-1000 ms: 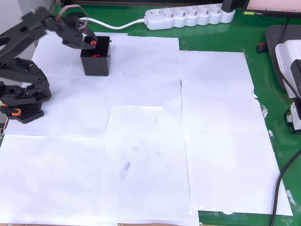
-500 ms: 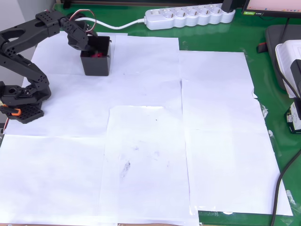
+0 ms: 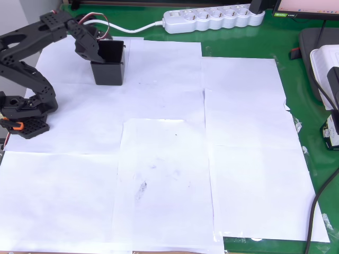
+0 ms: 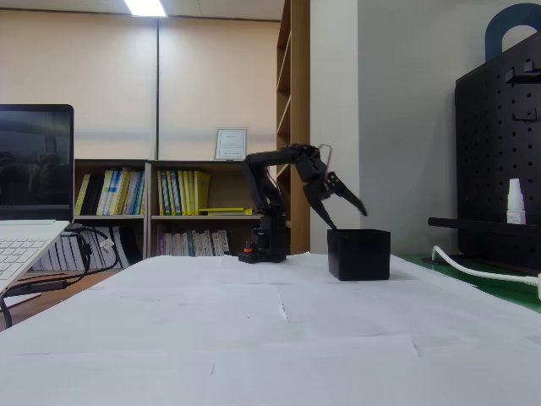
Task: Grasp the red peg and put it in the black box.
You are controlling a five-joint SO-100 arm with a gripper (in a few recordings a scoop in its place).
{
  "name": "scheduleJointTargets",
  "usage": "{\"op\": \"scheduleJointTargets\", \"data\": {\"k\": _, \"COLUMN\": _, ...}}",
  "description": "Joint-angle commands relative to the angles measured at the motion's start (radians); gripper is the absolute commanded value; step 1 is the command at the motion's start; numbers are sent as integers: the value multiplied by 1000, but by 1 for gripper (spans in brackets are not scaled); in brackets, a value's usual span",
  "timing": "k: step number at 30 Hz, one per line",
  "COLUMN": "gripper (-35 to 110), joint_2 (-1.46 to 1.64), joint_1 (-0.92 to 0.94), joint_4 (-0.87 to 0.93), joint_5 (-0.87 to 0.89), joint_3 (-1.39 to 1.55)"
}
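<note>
White paper sheets (image 3: 159,159) cover the table, where the gripper (image 4: 345,214) hangs spread open and empty just above the black box (image 4: 359,254), so the red peg, unseen, is probably inside, task nearly finished.

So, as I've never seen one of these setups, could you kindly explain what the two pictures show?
The black machine is a small robot arm bolted to a table covered in white paper sheets. One picture looks straight down from above; the other is taken from table height, side on. The arm's two-finger gripper hangs open just above a small black box, holding nothing. Its job was to drop a red peg into that box; the box's inside is too dark to see one. A white power strip lies nearby.
</note>
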Motion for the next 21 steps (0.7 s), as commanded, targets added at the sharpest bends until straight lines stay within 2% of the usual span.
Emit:
{"op": "scheduleJointTargets", "data": {"k": 1, "gripper": 0, "joint_2": -164, "joint_1": 123, "joint_4": 158, "joint_5": -252, "joint_3": 80}}
{"op": "scheduleJointTargets", "data": {"k": 4, "gripper": 0, "joint_2": -293, "joint_1": 290, "joint_4": 218, "joint_5": -535, "joint_3": -83}}
{"op": "scheduleJointTargets", "data": {"k": 6, "gripper": 0, "joint_2": -419, "joint_1": 368, "joint_4": 170, "joint_5": -667, "joint_3": -288}}
{"op": "scheduleJointTargets", "data": {"k": 9, "gripper": 0, "joint_2": -430, "joint_1": 362, "joint_4": 8, "joint_5": -686, "joint_3": -568}}
{"op": "scheduleJointTargets", "data": {"k": 12, "gripper": 0, "joint_2": -430, "joint_1": 359, "joint_4": -133, "joint_5": -669, "joint_3": -713}}
{"op": "scheduleJointTargets", "data": {"k": 17, "gripper": 0, "joint_2": -548, "joint_1": 400, "joint_4": 64, "joint_5": -782, "joint_3": -810}}
{"op": "scheduleJointTargets", "data": {"k": 21, "gripper": 0, "joint_2": -649, "joint_1": 423, "joint_4": 109, "joint_5": -865, "joint_3": -899}}
